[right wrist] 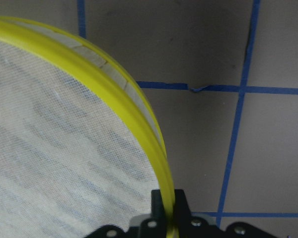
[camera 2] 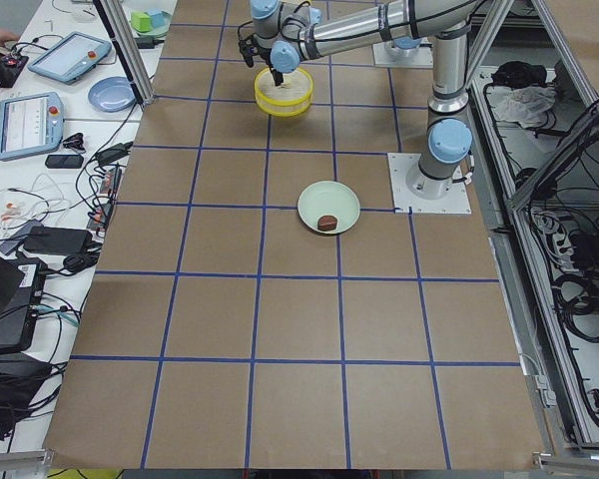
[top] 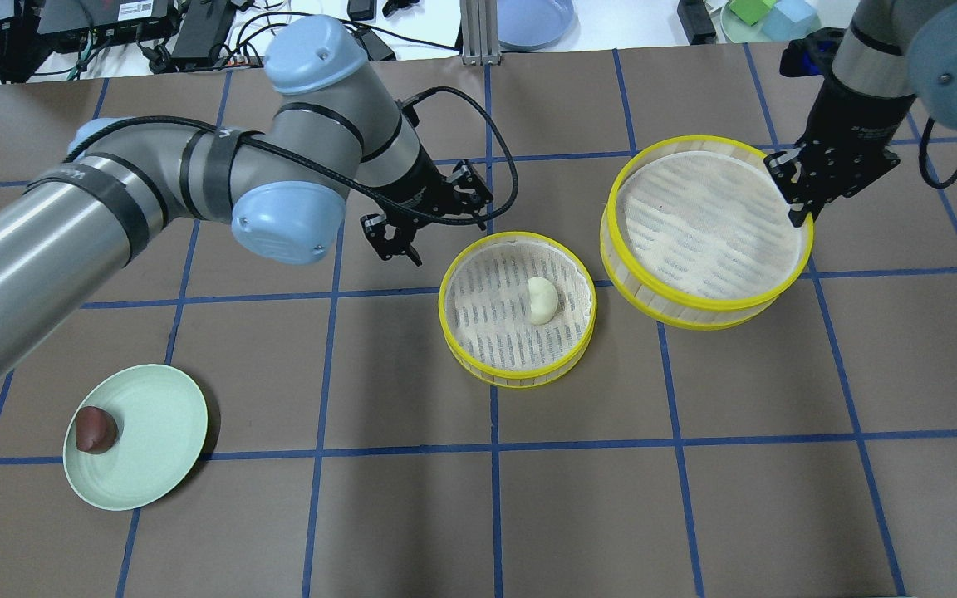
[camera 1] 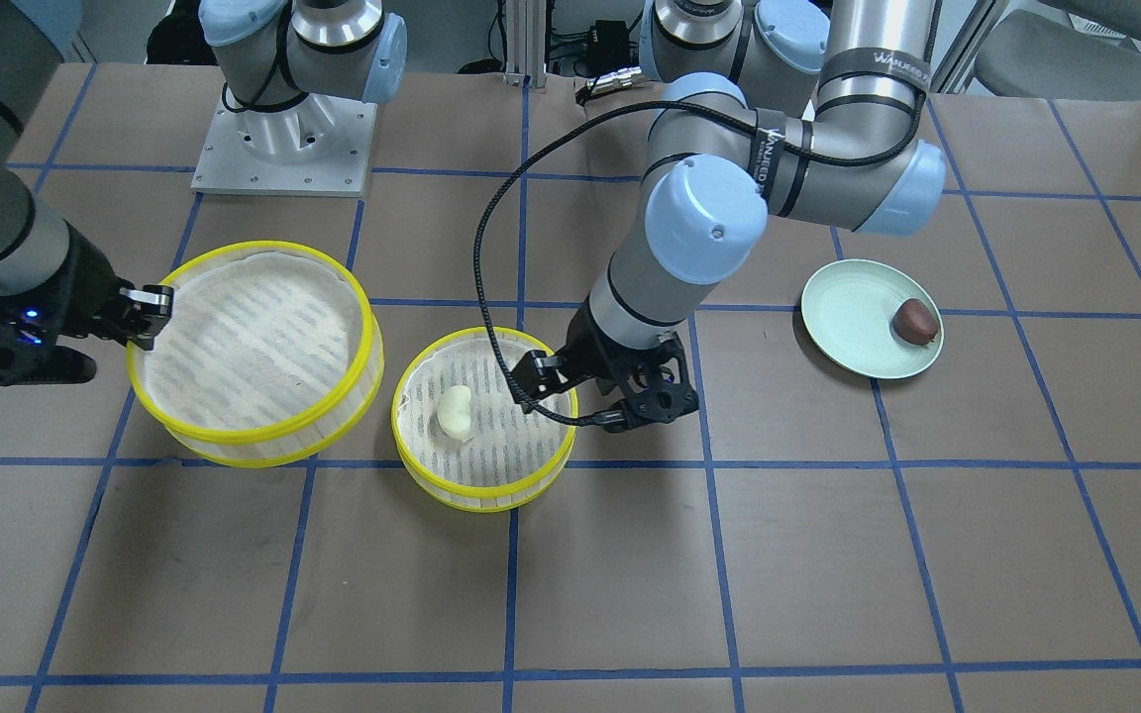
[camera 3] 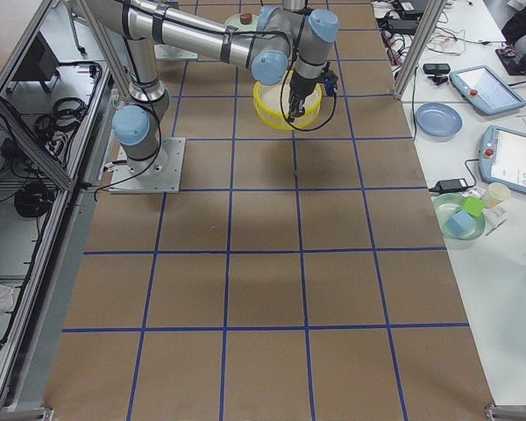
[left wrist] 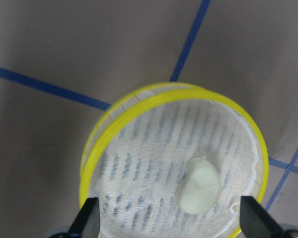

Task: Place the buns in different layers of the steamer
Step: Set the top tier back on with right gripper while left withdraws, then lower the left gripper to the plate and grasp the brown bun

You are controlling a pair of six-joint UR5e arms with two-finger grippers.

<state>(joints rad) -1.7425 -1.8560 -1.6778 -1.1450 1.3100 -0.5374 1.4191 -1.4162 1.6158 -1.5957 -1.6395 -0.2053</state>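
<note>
The steamer is apart in two tiers. One tier [top: 518, 309] stands on the table with the cream-white bun [top: 542, 300] on its liner; the bun also shows in the left wrist view [left wrist: 199, 185]. My left gripper [top: 437, 228] is open and empty, just beside that tier's rim [camera 1: 483, 416]. My right gripper [top: 802, 195] is shut on the yellow rim of the other tier [top: 707, 228], which is empty and tilted; the rim [right wrist: 139, 124] runs between the jaws. The dark reddish-brown bun [top: 95, 429] lies on the pale green plate [top: 154, 415].
The plate [camera 1: 853, 317] sits far off on the left arm's side. The left arm's cable [camera 1: 486, 248] loops above the table beside the lower tier. Blue tape lines grid the brown table. Devices and bowls lie beyond the table's far edge.
</note>
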